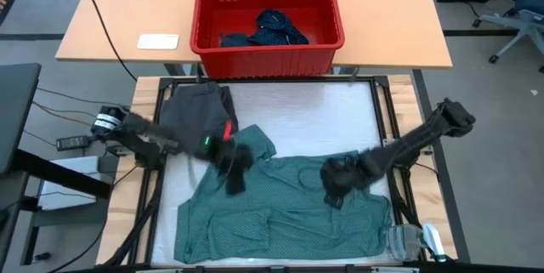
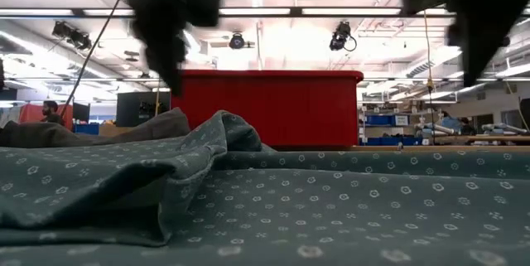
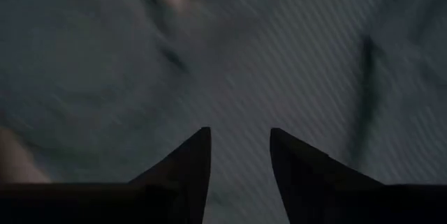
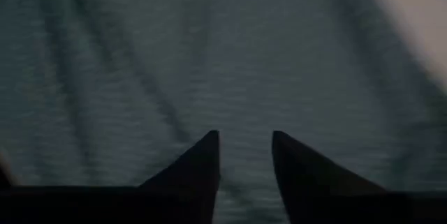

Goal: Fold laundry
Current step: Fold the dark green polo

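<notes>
Teal dotted shirt [image 1: 289, 209] lies spread across the lower half of the high view, its long axis running left to right, one corner bunched up toward upper left beside the charcoal piece [image 1: 197, 111]. We see both grippers, left [image 1: 234, 171] and right [image 1: 333, 186], above it, fingers parted, holding nothing.

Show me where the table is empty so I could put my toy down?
The white table top is bare between the red basket and the green shirt, right of the grey cloth. Nearer the front it is crowded: the shirt covers it, with the left gripper and right gripper above.
</notes>
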Robot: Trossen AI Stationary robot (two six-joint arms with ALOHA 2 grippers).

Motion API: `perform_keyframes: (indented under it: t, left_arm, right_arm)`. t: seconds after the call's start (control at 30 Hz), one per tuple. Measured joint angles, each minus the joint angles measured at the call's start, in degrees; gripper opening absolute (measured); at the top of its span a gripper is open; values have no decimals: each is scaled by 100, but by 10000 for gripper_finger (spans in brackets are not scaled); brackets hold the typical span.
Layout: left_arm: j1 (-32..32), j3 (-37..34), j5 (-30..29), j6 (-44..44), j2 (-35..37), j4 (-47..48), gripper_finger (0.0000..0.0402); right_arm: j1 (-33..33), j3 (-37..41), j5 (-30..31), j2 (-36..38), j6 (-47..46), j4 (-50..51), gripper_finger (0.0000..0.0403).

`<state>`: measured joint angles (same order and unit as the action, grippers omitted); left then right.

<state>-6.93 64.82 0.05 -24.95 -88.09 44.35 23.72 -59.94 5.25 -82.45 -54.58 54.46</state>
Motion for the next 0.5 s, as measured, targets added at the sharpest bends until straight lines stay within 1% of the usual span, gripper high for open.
perform_keyframes:
  t: [0.13,0.23,0.33,0.43,0.5]
  left_arm:
    - [1546,0,559,1144,-4,-452,159]
    - [2500,0,1155,1795,-127,-885,181]
    - [3095,2,1565,2286,-495,-1269,217]
    - [3383,0,1775,2849,-927,-1523,250]
    - [3482,0,1772,3258,-1174,-1578,266]
  right_arm:
    - [-842,1,-12,244,886,462,202]
    - [-1393,128,-33,386,1349,512,228]
    - [-1889,502,-221,557,1615,338,239]
    - [-2295,995,-605,784,1713,151,240]
    - [-2479,1318,-850,974,1714,-5,239]
